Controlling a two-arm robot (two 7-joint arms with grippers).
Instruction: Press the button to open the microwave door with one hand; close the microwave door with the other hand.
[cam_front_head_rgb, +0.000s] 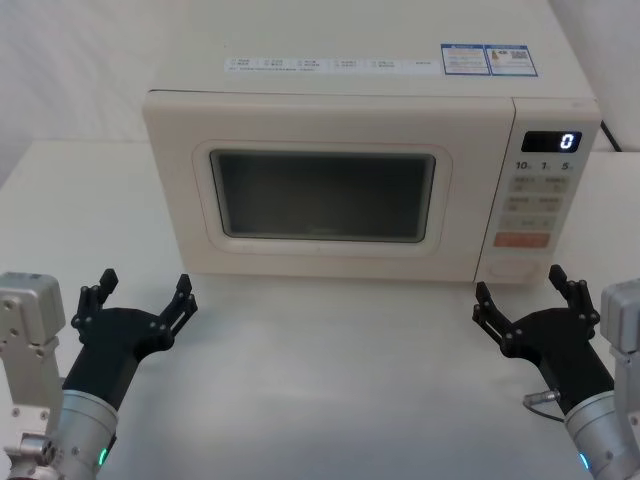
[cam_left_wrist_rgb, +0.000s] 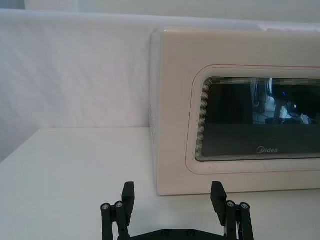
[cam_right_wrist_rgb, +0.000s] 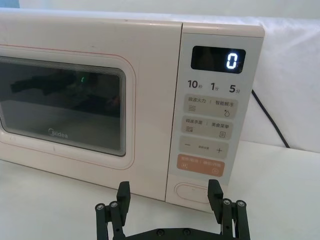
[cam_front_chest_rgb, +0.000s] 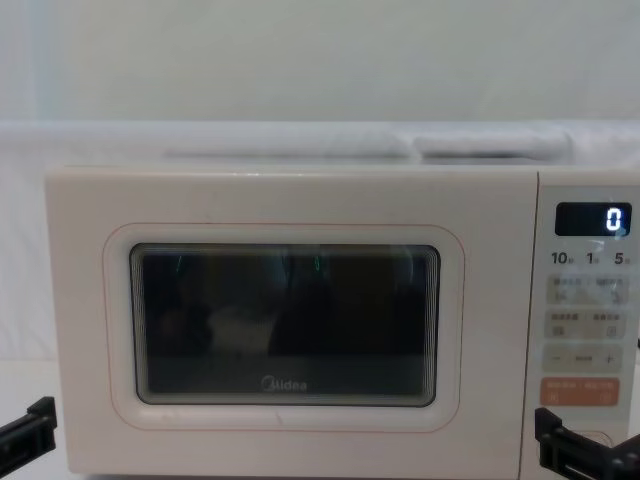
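Observation:
The cream microwave door (cam_front_head_rgb: 322, 195) with its dark window is shut flush against the oven body; it also shows in the chest view (cam_front_chest_rgb: 285, 325). The button (cam_right_wrist_rgb: 192, 191), a cream pill shape, sits at the bottom of the control panel below the orange key, also seen from the head (cam_front_head_rgb: 512, 268). My right gripper (cam_front_head_rgb: 522, 290) hovers open over the table just in front of the button, apart from it, and its wrist view frames the button between its fingers (cam_right_wrist_rgb: 169, 196). My left gripper (cam_front_head_rgb: 145, 292) is open in front of the door's left corner (cam_left_wrist_rgb: 173, 197).
The control panel (cam_right_wrist_rgb: 212, 115) has a lit display reading 0, small pale keys and an orange key (cam_right_wrist_rgb: 200, 165). A black power cable (cam_right_wrist_rgb: 272, 120) runs behind the microwave's right side. White table (cam_front_head_rgb: 330, 380) lies between the grippers; a white backdrop stands behind.

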